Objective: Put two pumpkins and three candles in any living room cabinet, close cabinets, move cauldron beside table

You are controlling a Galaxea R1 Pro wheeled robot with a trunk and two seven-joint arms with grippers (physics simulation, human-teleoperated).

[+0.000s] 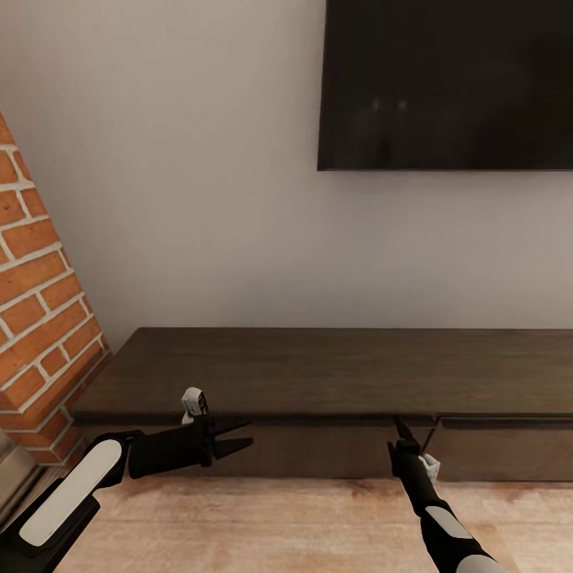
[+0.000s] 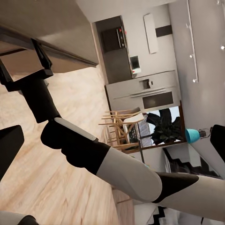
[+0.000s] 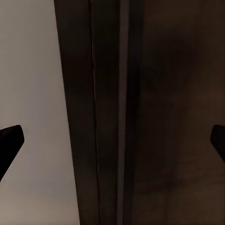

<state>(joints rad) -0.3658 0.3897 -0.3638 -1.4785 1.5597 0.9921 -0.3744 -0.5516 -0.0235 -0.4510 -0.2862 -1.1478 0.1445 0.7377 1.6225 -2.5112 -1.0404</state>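
The low dark-brown cabinet (image 1: 318, 366) runs along the wall, and the right one of its wide fronts stands slightly out. My right gripper (image 1: 414, 431) points up at the top edge of the fronts, close to the seam between them. Its fingers stand wide open and hold nothing. The right wrist view looks straight at the cabinet's dark edge (image 3: 178, 93). My left gripper (image 1: 236, 439) is open and empty, levelled in front of the left front and pointing right. The left wrist view looks across at the right gripper (image 2: 23, 65) by the cabinet (image 2: 51, 28). Pumpkins, candles, cauldron and table are out of view.
A brick fireplace (image 1: 40, 318) stands close on the left, beside the cabinet's end. A black TV (image 1: 446, 79) hangs on the wall above. Light wood floor (image 1: 278, 525) lies under both arms. The left wrist view catches wooden chairs (image 2: 119, 126) and a kitchen far behind.
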